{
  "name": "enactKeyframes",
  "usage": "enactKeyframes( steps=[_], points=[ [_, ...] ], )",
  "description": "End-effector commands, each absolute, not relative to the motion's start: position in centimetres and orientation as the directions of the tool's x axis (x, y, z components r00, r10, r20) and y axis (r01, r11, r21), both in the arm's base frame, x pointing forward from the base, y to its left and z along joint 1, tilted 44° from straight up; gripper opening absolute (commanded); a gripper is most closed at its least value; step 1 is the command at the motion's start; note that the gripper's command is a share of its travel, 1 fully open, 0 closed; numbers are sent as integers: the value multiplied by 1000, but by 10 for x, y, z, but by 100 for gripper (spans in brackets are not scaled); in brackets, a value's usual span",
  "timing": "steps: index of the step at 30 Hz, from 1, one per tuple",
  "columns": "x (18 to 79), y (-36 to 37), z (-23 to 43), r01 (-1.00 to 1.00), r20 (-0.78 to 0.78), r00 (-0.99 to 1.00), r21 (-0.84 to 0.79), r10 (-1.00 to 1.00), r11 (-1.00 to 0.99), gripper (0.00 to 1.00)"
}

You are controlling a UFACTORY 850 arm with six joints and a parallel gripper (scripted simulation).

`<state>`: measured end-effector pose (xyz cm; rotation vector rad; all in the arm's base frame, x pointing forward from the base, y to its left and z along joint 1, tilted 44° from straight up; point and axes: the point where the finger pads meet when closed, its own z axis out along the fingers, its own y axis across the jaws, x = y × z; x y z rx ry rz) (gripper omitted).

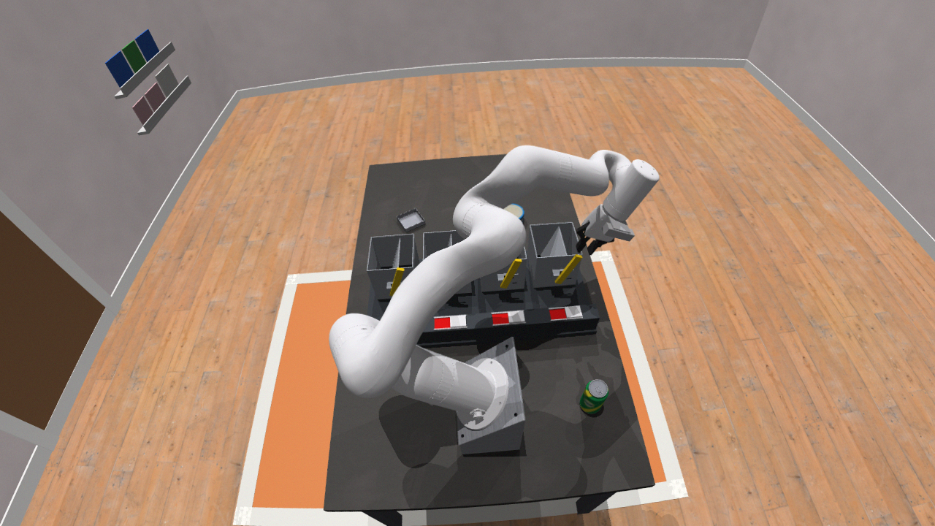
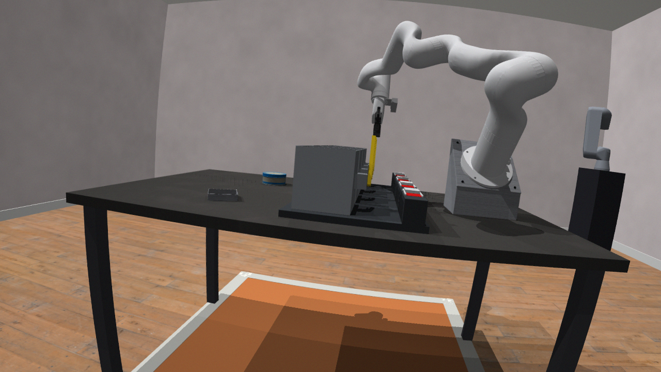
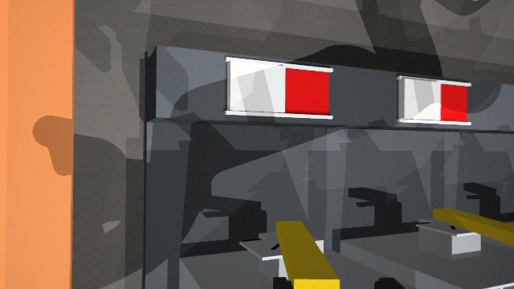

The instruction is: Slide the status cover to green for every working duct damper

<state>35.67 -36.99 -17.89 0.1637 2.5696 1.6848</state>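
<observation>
Four grey box dampers [image 1: 391, 251] [image 2: 323, 177] stand in a row on a dark base, each with a yellow lever. The arm hides most of the second one. My gripper [image 1: 584, 247] [image 2: 376, 132] [image 3: 336, 284] is at the top of the rightmost damper's [image 1: 552, 245] upright yellow lever [image 1: 567, 269] [image 2: 372, 157] [image 3: 305, 253]. Its fingers stand partly open just short of the lever tip. The sliders in front [image 1: 565, 313] [image 1: 508, 318] [image 1: 449, 321] [image 3: 278, 88] [image 3: 434, 100] each show a red half beside a white cover. The arm hides the leftmost slider.
A green can [image 1: 593, 397] stands at the table's front right. A blue round tin [image 1: 516, 210] [image 2: 273, 177] and a small grey tray [image 1: 410, 220] [image 2: 222, 194] lie behind the dampers. The arm's wedge base [image 1: 490, 405] [image 2: 480, 194] sits in front of the sliders.
</observation>
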Motion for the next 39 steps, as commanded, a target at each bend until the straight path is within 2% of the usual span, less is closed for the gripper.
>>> enactKeyframes(
  steps=[1,39],
  points=[
    [357,-370,-179,53,3,-992,916,125,397,39],
    [365,-312,-206,52,3,-992,916,125,397,39]
  ],
)
